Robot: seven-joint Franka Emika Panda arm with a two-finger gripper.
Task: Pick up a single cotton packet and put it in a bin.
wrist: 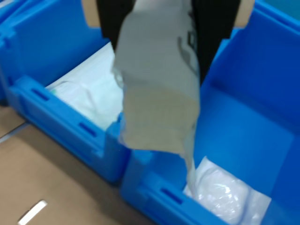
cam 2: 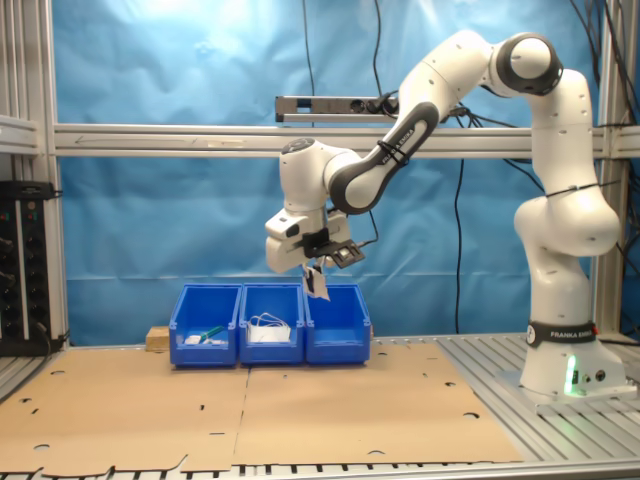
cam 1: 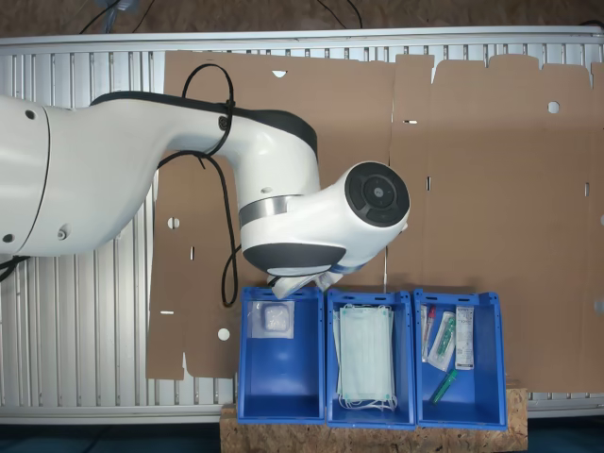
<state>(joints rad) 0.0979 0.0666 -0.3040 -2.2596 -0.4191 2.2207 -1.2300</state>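
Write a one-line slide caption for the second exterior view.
White robot arm's gripper dangles a small white cotton packet above three blue plastic bins.

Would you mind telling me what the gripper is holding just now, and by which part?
The gripper is shut on the cotton packet, pinching it by its upper end so the rest hangs down above the blue bins.

Face masks (cam 1: 365, 366) — middle crate (cam 1: 370, 415)

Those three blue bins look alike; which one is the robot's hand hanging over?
The end bin at the first exterior view's left, holding just a clear packet. The gripper dangles the cotton packet above its edge; the others hold masks and syringes.
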